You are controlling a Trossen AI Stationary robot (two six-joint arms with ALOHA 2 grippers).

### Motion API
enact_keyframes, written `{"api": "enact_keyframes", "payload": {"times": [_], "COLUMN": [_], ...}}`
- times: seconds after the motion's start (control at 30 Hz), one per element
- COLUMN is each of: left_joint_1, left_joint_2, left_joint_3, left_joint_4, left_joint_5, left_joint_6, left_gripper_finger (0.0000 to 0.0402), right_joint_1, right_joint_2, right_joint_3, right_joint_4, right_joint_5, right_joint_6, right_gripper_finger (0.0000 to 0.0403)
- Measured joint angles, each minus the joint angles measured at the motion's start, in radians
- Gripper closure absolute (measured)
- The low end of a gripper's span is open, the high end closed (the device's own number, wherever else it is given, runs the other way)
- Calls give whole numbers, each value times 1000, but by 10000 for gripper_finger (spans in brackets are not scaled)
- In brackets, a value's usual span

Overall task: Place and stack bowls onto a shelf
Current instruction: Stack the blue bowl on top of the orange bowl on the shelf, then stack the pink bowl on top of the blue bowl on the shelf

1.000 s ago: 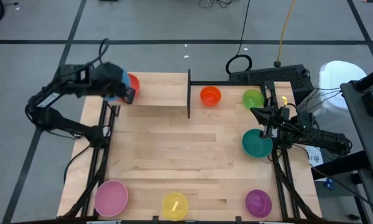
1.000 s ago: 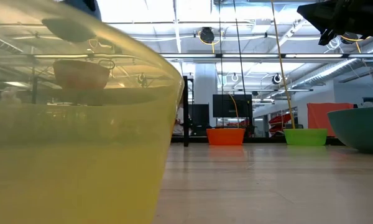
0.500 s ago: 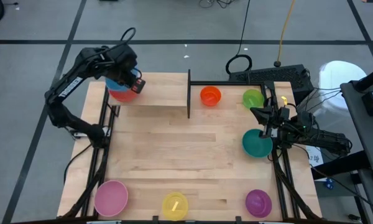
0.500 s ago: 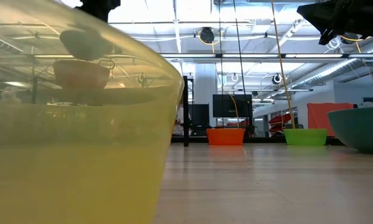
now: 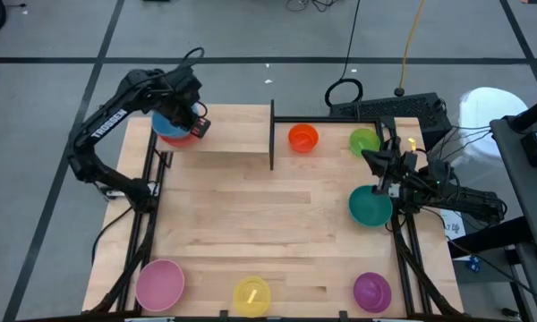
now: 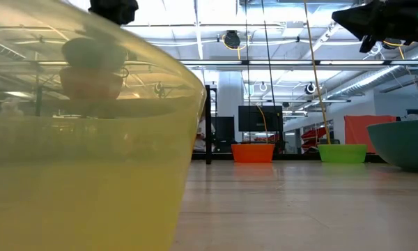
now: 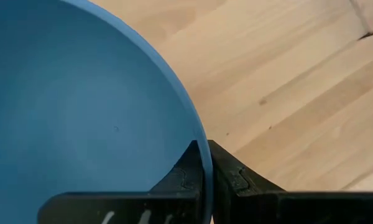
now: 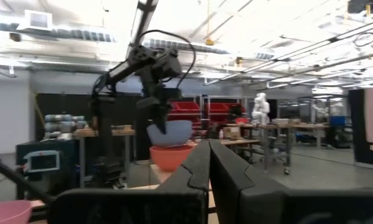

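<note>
My left gripper (image 5: 186,118) (image 7: 206,155) is shut on the blue bowl (image 5: 168,120) and holds it right over the red bowl (image 5: 181,137), which stands on the far left end of the pale wood shelf (image 5: 228,134). In the right wrist view the blue bowl (image 8: 170,132) sits just above the red one (image 8: 171,157); whether they touch I cannot tell. My right gripper (image 5: 381,166) (image 8: 209,155) is shut on nothing and hovers above the far rim of the teal bowl (image 5: 370,207). My left gripper pinches the blue bowl's rim (image 7: 202,146), one finger inside the bowl and one outside. The fingers come from above, pointing down. The bowl hangs upright below them, mouth up, over the red bowl.
The shelf's black upright (image 5: 271,134) stands right of the red bowl. Orange (image 5: 302,137) and green (image 5: 363,140) bowls rest on the far right of the table. Pink (image 5: 159,283), yellow (image 5: 251,295) and purple (image 5: 372,291) bowls line the near edge. The yellow bowl (image 6: 76,160) fills the low view's left.
My left arm has swung its wrist round and carried the blue bowl a little toward the table's right and down, from beside the red bowl to right over it. It has kept its hold throughout.
</note>
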State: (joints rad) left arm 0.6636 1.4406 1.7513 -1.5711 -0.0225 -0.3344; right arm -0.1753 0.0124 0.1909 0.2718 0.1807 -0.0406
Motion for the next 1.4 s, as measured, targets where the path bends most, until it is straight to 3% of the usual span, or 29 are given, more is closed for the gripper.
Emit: {"api": "enact_keyframes", "payload": {"times": [0.53,0.87,1.23,1.4], "left_joint_1": [0,0,0,-35], "left_joint_2": [0,-2,-3,-14], "left_joint_3": [-178,-190,-41,50], "left_joint_4": [0,0,0,1], "left_joint_5": [-6,-12,-44,16], "left_joint_6": [21,52,86,54], "left_gripper_finger": [397,331,324,324], "right_joint_1": [0,0,0,0], "right_joint_2": [0,0,0,0], "right_joint_3": [0,0,0,0], "right_joint_4": [0,0,0,0], "right_joint_5": [6,6,6,6], "right_joint_6": [-1,-1,-1,-1], "right_gripper_finger": [403,403,403,403]}}
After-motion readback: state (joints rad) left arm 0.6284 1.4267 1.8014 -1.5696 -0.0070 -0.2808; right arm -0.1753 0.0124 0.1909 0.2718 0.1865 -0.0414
